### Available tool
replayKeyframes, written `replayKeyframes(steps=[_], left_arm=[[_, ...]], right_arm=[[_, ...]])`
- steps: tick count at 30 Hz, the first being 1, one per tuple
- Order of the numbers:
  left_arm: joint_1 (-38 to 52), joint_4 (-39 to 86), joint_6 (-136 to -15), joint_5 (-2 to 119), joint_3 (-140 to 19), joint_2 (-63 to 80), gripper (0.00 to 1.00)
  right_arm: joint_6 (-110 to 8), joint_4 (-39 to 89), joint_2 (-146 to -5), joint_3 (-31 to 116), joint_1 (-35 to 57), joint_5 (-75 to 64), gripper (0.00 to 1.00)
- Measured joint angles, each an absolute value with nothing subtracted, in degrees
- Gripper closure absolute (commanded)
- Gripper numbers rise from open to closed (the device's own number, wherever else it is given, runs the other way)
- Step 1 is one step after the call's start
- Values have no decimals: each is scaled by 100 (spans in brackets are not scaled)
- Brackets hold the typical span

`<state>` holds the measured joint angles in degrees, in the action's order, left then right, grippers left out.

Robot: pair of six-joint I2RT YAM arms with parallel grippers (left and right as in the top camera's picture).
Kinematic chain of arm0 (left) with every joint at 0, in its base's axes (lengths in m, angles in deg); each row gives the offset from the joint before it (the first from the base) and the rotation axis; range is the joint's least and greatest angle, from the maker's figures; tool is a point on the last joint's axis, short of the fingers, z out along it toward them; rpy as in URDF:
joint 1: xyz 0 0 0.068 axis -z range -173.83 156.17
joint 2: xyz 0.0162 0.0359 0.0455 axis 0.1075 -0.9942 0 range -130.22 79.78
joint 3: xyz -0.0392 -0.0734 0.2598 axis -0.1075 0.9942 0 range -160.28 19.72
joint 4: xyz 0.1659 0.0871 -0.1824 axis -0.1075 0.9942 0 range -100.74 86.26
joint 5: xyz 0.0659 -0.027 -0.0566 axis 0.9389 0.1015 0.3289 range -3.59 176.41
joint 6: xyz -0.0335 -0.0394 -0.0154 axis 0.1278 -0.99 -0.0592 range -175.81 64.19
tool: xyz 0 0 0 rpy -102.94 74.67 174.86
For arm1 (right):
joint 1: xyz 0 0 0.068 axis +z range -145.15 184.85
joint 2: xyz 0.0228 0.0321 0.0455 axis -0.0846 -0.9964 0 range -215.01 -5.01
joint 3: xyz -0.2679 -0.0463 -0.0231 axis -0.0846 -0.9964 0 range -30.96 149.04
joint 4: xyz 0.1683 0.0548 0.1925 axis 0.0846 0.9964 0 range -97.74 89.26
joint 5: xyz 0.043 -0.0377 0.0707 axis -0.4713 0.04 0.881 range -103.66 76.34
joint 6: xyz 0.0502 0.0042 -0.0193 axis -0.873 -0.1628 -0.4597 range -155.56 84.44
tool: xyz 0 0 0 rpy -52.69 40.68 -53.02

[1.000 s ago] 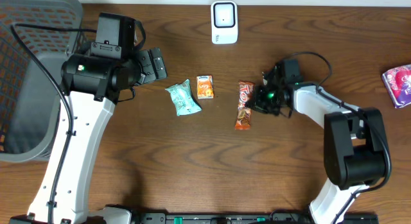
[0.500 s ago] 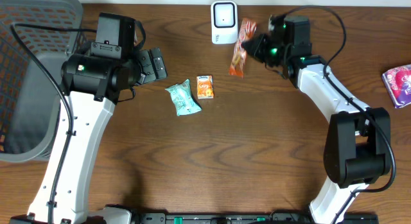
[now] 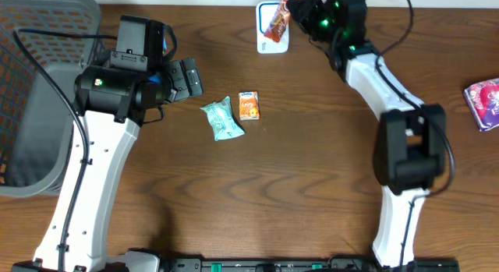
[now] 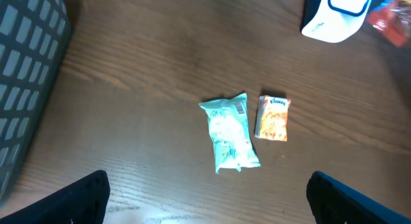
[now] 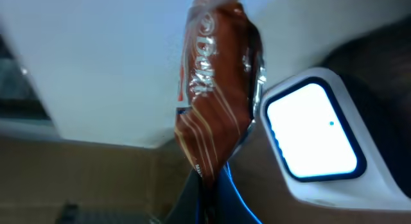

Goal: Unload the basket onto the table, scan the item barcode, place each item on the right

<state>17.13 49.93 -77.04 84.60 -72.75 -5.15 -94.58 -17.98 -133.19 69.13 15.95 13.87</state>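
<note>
My right gripper [image 3: 300, 8] is shut on one end of a red-orange snack packet [image 3: 276, 24], held in the air over the white barcode scanner [image 3: 267, 40] at the table's far edge. In the right wrist view the packet [image 5: 215, 102] rises from between my fingers [image 5: 232, 193], beside the scanner's lit window [image 5: 313, 131]. My left gripper [image 4: 205, 208] is open and holds nothing, hovering above the table to the left of the loose items.
A teal packet [image 3: 222, 119] and a small orange packet [image 3: 249, 105] lie side by side mid-table. A grey mesh basket [image 3: 35, 100] fills the left side. A purple packet [image 3: 484, 101] lies at the right edge.
My right arm lifted the red-orange packet off the table, carried it back and leftward, and now holds it over the scanner. The left arm stayed still.
</note>
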Motion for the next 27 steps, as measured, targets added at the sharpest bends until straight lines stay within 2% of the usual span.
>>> replayKeyframes(steps=[6, 17, 27], left_arm=[[1716, 4993, -7704, 8458, -7275, -519, 2], [1713, 4993, -7704, 8458, -7275, -519, 2], [1713, 4995, -7704, 8458, -7275, -519, 2]], right_arm=[[-9537, -1355, -14130, 7879, 1625, 1527, 99], [-9275, -764, -14165, 8284, 1385, 2222, 99], [-7843, 2490, -14069, 8622, -425, 2574, 99]])
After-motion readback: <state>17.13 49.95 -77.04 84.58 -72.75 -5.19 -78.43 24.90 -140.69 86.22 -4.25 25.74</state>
